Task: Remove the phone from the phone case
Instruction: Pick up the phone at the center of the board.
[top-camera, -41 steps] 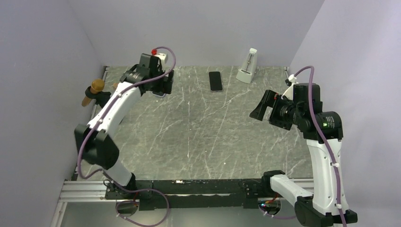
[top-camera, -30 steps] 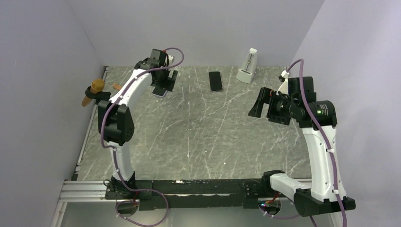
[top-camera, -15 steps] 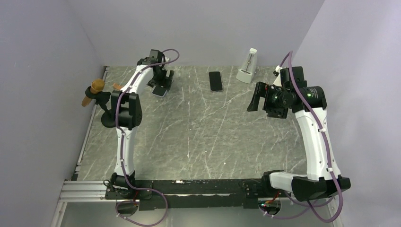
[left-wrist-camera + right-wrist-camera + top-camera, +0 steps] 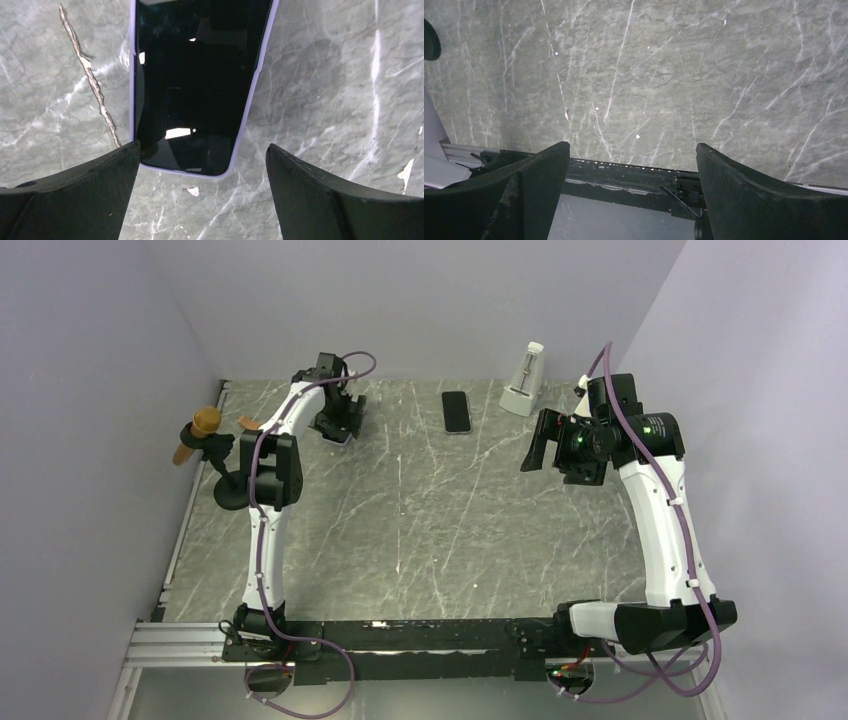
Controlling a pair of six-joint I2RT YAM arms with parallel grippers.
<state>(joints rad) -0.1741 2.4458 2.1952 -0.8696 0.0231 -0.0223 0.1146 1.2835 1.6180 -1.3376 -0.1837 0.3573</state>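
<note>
The phone case (image 4: 251, 98) is a pale lavender shell lying flat on the marble table, with the phone (image 4: 200, 75) in it, dark screen up. In the left wrist view its near end lies between and just beyond my open left gripper (image 4: 203, 147); the fingertips (image 4: 115, 170) flank it without touching. In the top view my left gripper (image 4: 337, 422) hovers over the case (image 4: 338, 438) at the back left, hiding most of it. My right gripper (image 4: 536, 448) is open and empty, held in the air at the right. The right wrist view (image 4: 632, 145) shows the table and its black front rail past it.
A second black phone (image 4: 456, 411) lies at the back middle. A white metronome-like object (image 4: 522, 382) stands at the back right. A wooden-headed item on a black stand (image 4: 205, 430) is at the left edge. Lavender walls enclose the table (image 4: 430, 530).
My left arm has stretched out toward the back and brought its gripper down over the phone case. My right arm has come down a little and its gripper has shifted slightly toward the back.
</note>
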